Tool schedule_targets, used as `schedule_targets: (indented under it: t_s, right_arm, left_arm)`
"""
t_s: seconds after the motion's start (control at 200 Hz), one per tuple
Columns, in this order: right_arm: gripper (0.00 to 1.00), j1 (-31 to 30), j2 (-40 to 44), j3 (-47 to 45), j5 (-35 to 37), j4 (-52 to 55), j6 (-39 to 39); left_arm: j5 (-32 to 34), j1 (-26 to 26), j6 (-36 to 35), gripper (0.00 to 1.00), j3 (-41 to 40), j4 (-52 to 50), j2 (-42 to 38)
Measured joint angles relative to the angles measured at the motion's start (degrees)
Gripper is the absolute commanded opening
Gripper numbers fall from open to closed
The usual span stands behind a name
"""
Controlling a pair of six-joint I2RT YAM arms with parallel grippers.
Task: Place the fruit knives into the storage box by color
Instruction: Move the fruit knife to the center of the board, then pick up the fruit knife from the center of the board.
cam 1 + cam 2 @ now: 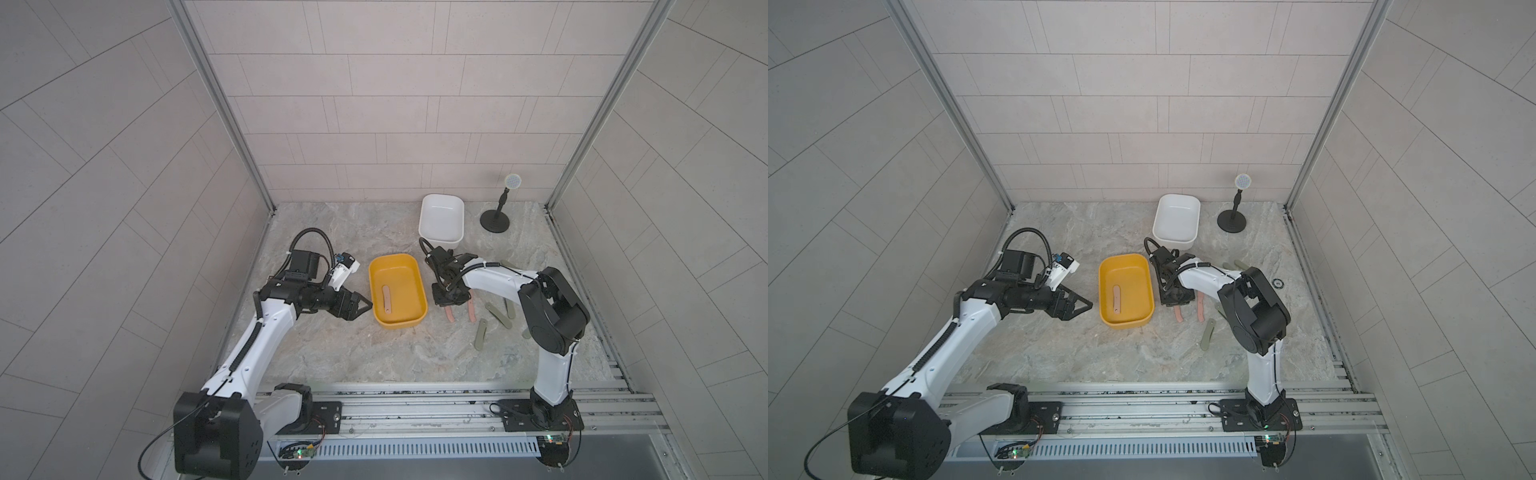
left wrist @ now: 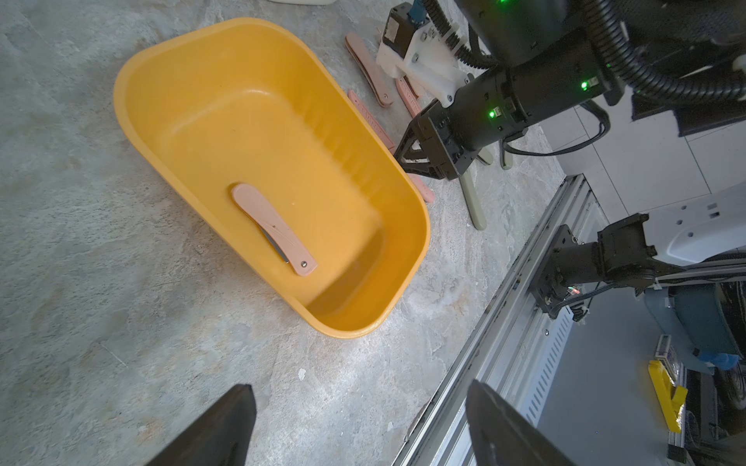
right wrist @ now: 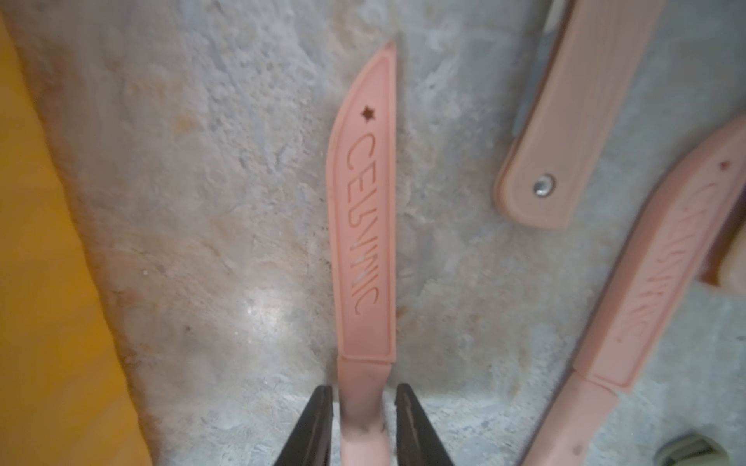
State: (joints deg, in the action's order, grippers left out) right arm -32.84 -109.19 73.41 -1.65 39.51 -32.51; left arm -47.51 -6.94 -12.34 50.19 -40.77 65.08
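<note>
One salmon-pink fruit knife (image 1: 386, 298) (image 2: 272, 228) lies inside the yellow storage box (image 1: 370, 282) (image 1: 1100, 286) (image 2: 121, 80). More pink knives (image 1: 471, 311) (image 1: 1201, 309) and several grey-green ones (image 1: 481, 334) (image 1: 1207, 333) lie on the table right of that box. My right gripper (image 1: 449, 305) (image 3: 363, 403) is low over a sheathed pink knife (image 3: 363, 226) that rests on the table. Its fingers straddle the handle with a thin gap on each side. My left gripper (image 1: 361, 310) (image 2: 359, 387) stands open and empty just left of the yellow box.
A white box (image 1: 422, 220) (image 1: 1156, 220) sits behind my right arm, holding nothing. A black stand (image 1: 495, 220) is at the back right. A folded pink knife (image 3: 565, 141) and another sheathed one (image 3: 654, 282) lie close beside my right gripper. The yellow box wall (image 3: 40, 282) is near it too.
</note>
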Motion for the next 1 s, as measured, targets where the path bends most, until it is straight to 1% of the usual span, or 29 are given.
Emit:
schedule_targets:
  t_s: [0.065, 0.135, 0.26, 0.465, 0.751, 0.996]
  right_arm:
    - [0.48, 0.0, 0.02, -0.02, 0.07, 0.52, 0.31]
    - [0.52, 0.0, 0.35, -0.28, 0.33, 1.03, 0.83]
    - [0.54, 0.0, 2.6, -1.68, 0.57, 1.49, 1.11]
    - [0.52, -0.07, 6.14, -3.61, 0.55, 2.23, 1.22]
    - [0.48, -1.53, 6.14, -3.72, 0.39, 2.49, 2.43]
    - [0.42, -1.6, 5.05, -3.69, 0.11, 1.77, 3.34]
  left_arm:
    - [-0.07, -0.02, 0.0, 0.88, 0.04, 0.0, 0.13]
    - [-0.2, -0.02, 0.0, 0.88, 0.04, 0.0, 0.33]
    - [-0.48, -0.02, -0.02, 0.88, 0.04, -0.02, 0.81]
    - [-0.48, -0.02, -0.04, 0.88, 0.04, -0.02, 1.22]
    - [-0.46, -0.02, -0.04, 0.88, 0.04, -0.02, 1.25]
    - [-0.46, -0.02, -0.04, 0.88, 0.04, -0.02, 1.25]
